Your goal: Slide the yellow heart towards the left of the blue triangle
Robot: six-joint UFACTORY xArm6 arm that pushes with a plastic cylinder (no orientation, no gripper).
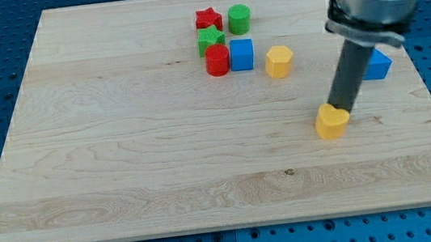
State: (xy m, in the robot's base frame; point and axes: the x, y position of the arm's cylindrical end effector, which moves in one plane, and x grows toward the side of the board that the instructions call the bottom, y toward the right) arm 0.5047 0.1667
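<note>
Our tip has no jaws, nothing gripped; it touches the heart at its 1 o'clock edge. Triangle sits near, at heart's 2 o'clock, half hidden. Risk: off-centre contact spins the heart off the bench.

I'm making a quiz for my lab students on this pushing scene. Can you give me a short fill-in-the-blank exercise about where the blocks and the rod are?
1. My tip touches the top edge of the yellow ____ near the view's right.
2. The blue triangle is partly hidden behind the ____.
3. The blue cube sits directly to the view's right of the ____ cylinder.
4. The red star lies to the view's left of the green ____.

Missing words: heart; rod; red; cylinder
</note>
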